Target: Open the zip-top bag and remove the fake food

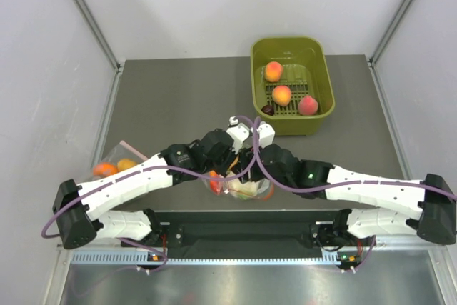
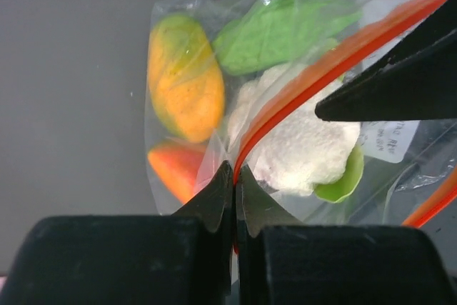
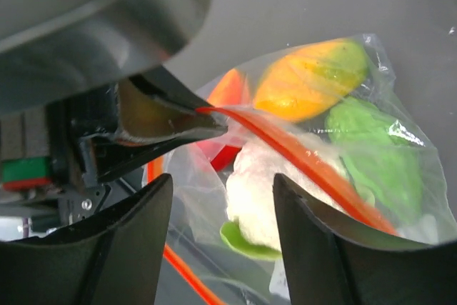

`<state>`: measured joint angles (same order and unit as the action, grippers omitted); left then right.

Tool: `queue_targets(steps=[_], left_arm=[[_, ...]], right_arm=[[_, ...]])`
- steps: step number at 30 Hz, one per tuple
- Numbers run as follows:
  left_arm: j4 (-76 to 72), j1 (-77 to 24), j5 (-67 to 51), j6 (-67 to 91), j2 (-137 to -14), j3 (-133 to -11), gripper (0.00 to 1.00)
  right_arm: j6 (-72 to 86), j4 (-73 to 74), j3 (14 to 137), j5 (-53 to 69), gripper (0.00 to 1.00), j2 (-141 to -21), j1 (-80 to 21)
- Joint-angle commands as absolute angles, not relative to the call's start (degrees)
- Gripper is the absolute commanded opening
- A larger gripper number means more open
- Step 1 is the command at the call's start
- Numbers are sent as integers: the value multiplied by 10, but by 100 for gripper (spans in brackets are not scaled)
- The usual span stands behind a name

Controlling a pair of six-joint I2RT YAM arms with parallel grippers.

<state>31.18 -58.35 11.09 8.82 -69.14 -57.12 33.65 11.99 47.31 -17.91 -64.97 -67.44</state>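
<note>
Left hand [image 2: 234,173] tight on orange-red strip [image 2: 307,82] of crinkly zip-top bag [image 2: 271,41]; right hand [image 3: 221,185] apart.

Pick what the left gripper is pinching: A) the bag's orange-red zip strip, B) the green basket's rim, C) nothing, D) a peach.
A: in the left wrist view the left gripper is shut on the orange-red zip strip of the zip-top bag.

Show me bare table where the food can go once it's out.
Largest bare patch: far-left table, between the green basket and the left wall. A smaller one lies right of the basket, above the right arm. Crowded: near centre, where both arms meet at the zip-top bag, and near-left, by the other clear bag.
</note>
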Motion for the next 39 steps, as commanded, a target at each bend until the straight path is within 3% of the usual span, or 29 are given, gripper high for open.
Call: queue_targets(steps=[1, 15, 22, 24, 32, 37, 39], left_arm=[[261, -583, 92, 92, -681, -578, 0], [265, -566, 89, 109, -707, -579, 0], [243, -558, 40, 112, -695, -570, 0], [240, -557, 30, 114, -693, -568, 0], [237, -548, 4, 122, -692, -567, 0], [236, -547, -16, 124, -688, -567, 0], [236, -547, -23, 124, -687, -567, 0]], right_arm=[[372, 131, 440, -174, 59, -687, -681], [413, 107, 342, -241, 63, -550, -714], [407, 81, 323, -241, 66, -556, -716], [403, 67, 327, -241, 73, -575, -718], [385, 18, 340, -269, 80, -640, -719], [387, 11, 363, -287, 98, -701, -719], [387, 4, 365, -288, 100, -721, -719]])
